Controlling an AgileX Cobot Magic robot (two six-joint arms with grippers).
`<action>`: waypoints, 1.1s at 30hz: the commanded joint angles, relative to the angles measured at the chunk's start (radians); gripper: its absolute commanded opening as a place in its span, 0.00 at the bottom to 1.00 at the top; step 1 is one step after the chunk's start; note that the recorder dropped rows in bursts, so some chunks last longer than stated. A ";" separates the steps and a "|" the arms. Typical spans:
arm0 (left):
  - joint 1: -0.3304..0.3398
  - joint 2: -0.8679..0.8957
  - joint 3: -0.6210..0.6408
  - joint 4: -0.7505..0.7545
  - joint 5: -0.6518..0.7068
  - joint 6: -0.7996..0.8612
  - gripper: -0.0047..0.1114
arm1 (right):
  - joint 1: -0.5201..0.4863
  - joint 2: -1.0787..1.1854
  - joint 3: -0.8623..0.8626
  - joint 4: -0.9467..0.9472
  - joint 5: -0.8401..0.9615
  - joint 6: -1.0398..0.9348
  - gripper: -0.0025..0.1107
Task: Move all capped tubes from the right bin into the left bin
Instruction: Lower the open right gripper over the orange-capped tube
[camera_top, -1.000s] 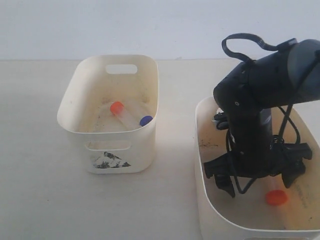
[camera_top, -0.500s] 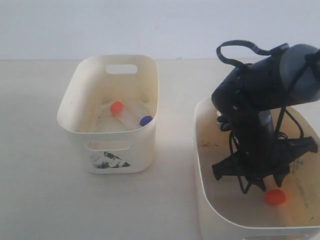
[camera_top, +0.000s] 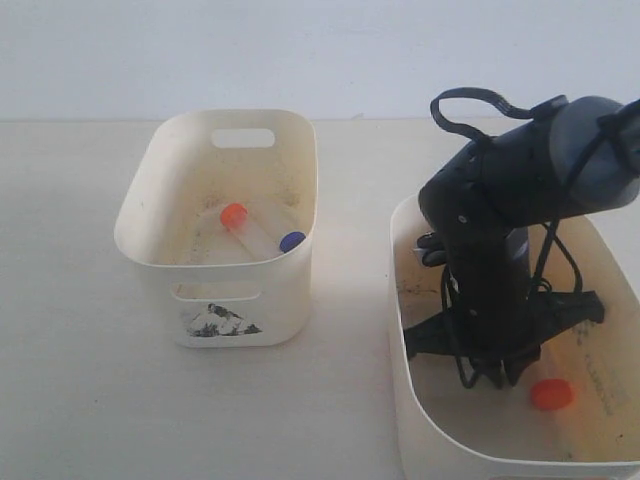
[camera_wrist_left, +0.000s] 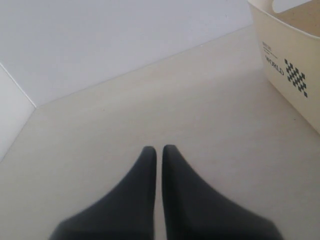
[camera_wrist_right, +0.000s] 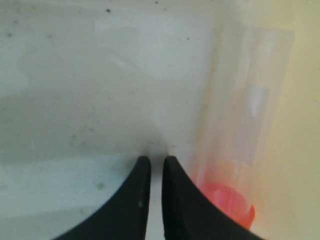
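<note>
A pale wall (camera_top: 300, 50) backs a cream table (camera_top: 80, 380). The right bin (camera_top: 412, 430) is cut off by the lower and right edges of the exterior view, and the dark arm (camera_top: 490, 270) reaching into it hides much of its floor. Inside it, the right pincer (camera_wrist_right: 156, 161) is pressed nearly together on nothing, just beside a blurred orange-capped tube (camera_top: 552, 394). The left bin (camera_top: 290, 300) holds another orange-capped tube (camera_top: 233, 213) and a blue-capped tube (camera_top: 292, 241), their clear bodies hard to make out. The left pincer (camera_wrist_left: 159, 150) hovers over the table, pressed together.

Your pale counter (camera_top: 80, 400) holds two cream bins, standing apart: the left bin (camera_top: 275, 300) (dark sticker in front) and the right bin (camera_top: 415, 440).
</note>
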 joint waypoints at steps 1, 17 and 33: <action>-0.005 0.000 -0.004 -0.003 -0.003 -0.010 0.08 | -0.008 0.003 -0.026 0.012 0.117 -0.030 0.11; -0.005 0.000 -0.004 -0.003 -0.003 -0.010 0.08 | -0.006 -0.011 -0.116 -0.007 0.237 -0.101 0.11; -0.005 0.000 -0.004 -0.003 -0.003 -0.010 0.08 | -0.006 -0.011 -0.116 -0.064 0.235 -0.157 0.11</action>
